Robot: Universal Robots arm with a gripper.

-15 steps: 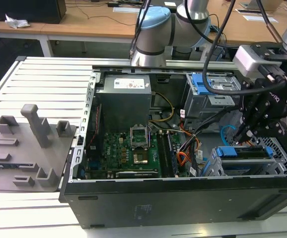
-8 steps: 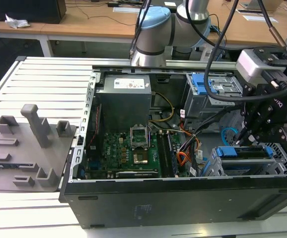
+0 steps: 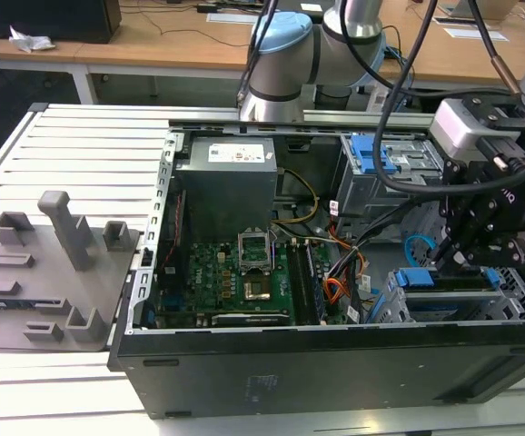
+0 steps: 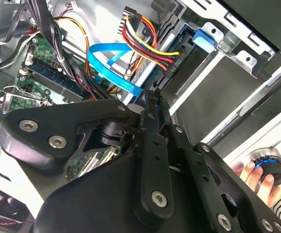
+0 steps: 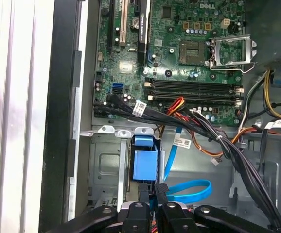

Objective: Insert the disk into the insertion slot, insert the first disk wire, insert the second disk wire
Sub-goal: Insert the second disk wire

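Observation:
The disk (image 4: 213, 92), grey in its blue frame (image 5: 145, 165), lies inside the insertion slot (image 3: 517, 295) of the grey cage at the exterior view's right. A red, yellow and black wire bundle (image 4: 152, 41) ends in a dark plug at the disk's edge. The second disk wire (image 4: 106, 53) curls in a light-blue loop (image 5: 191, 190) beside the disk. My gripper (image 4: 155, 99) stands at the disk's connector edge, its black fingers (image 5: 143, 196) shut close together on the wire's dark plug end. The plug itself is mostly hidden by the fingers.
The open computer case holds a green motherboard (image 3: 231, 272), a grey power supply (image 3: 226, 182) and a taller cage with a blue latch (image 3: 376, 159). Black cable bundles (image 5: 218, 141) run past the slot. A person's hand (image 4: 257, 177) holds a knob outside the case. A grey fixture (image 3: 54, 263) sits at the left.

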